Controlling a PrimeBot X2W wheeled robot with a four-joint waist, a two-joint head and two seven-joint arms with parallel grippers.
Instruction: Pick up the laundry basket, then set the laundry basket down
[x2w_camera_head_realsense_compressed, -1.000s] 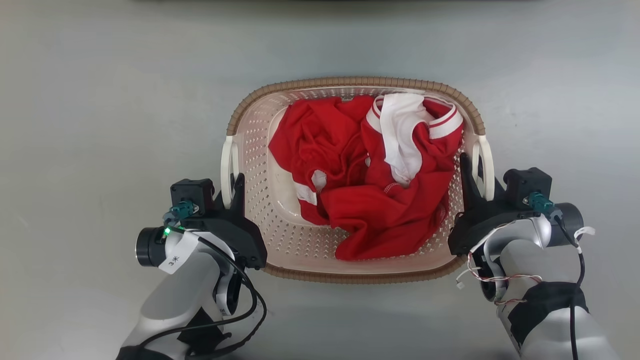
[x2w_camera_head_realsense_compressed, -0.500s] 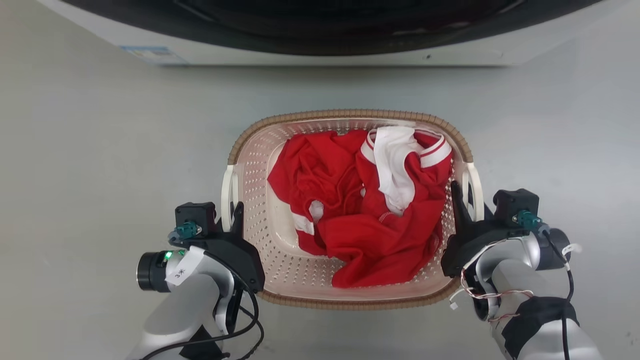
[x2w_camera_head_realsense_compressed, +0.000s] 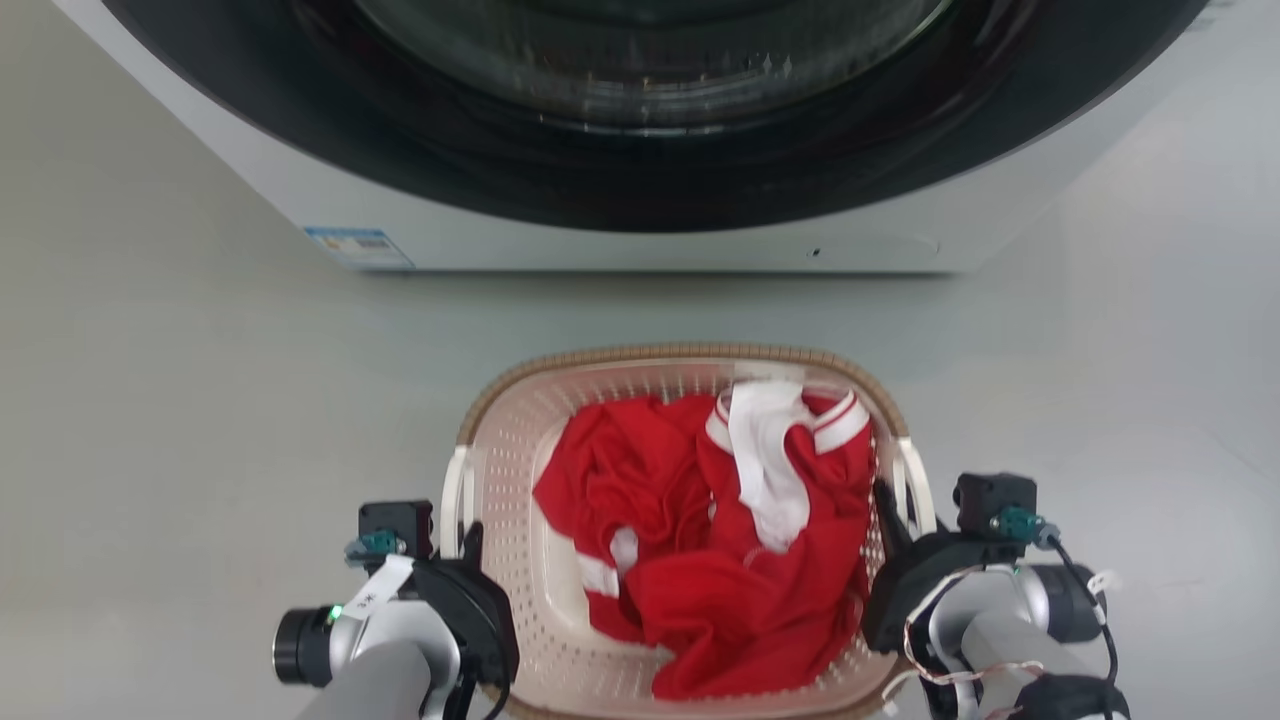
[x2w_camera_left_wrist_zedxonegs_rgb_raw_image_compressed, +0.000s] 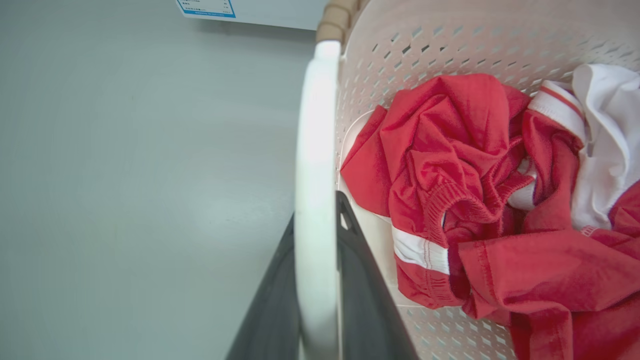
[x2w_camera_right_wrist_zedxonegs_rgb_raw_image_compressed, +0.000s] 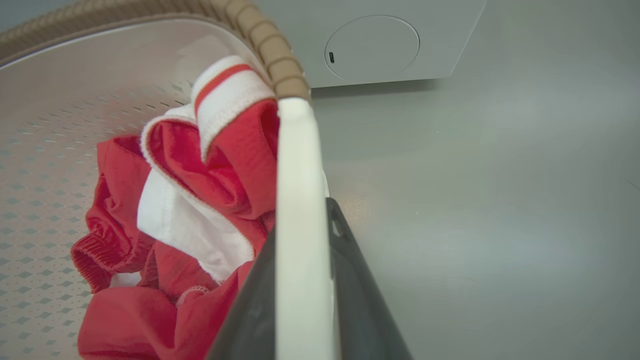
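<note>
Blue-edged sticker (x2w_camera_head_realsense_compressed: 358, 246), unreadable, on the washing machine (x2w_camera_head_realsense_compressed: 700, 245) behind the laundry basket (x2w_camera_head_realsense_compressed: 505, 450).

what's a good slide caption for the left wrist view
Left gripper closed around the white handle of the laundry basket, red and white clothes inside

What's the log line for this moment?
left gripper: shut on left handle | right gripper: shut on right handle | laundry basket: holds red-white clothes | ahead: washing machine

soft even light, faint shadows, sharp focus.
</note>
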